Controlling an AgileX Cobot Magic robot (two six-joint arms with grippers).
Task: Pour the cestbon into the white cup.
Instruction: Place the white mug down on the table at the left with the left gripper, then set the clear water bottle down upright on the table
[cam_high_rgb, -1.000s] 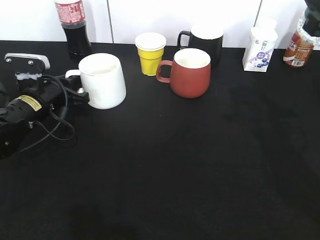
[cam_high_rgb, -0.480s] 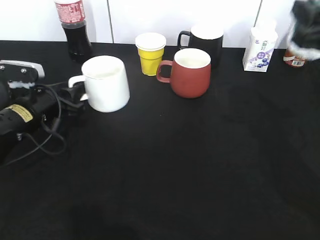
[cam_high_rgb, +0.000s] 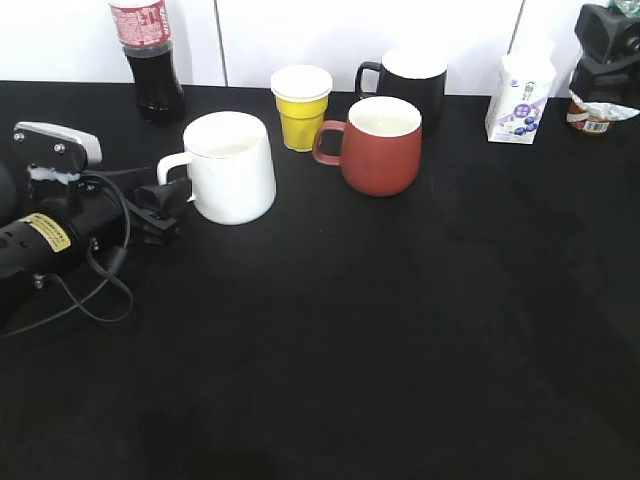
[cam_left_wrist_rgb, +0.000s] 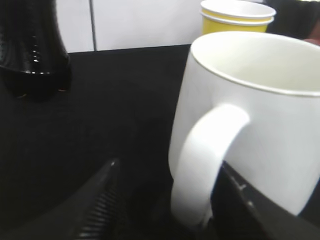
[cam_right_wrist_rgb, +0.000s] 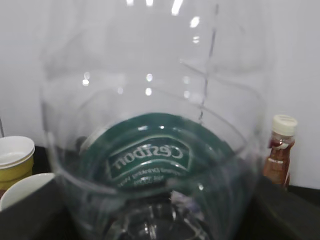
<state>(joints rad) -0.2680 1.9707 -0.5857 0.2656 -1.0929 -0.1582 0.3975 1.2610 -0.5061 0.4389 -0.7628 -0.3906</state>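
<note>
Two arms, one bottle held; hazards as listed.

Item: the white cup (cam_high_rgb: 232, 166), upright near the counter's (cam_high_rgb: 400, 330) back-left corner, handle turned to the left edge. Your left pincer (cam_left_wrist_rgb: 165, 200) has one finger on each side of that handle; the pincer is part open, so the handle is not clenched. Hazard: a loose hold lets the cup swivel or tip when moved.

Item: the cestbon (cam_right_wrist_rgb: 150, 155), filling the right wrist view, grasped by your right pincer (cam_high_rgb: 605, 45) high above the back-right corner. It is well apart from the cup. Hazard: tilting before the mouth is over the rim spills onto the counter.

Item: red-brown mug (cam_high_rgb: 380, 145), yellow paper cup (cam_high_rgb: 301, 105), black mug (cam_high_rgb: 410, 80) lie between. Hazard: a low crossing clips them.
</note>
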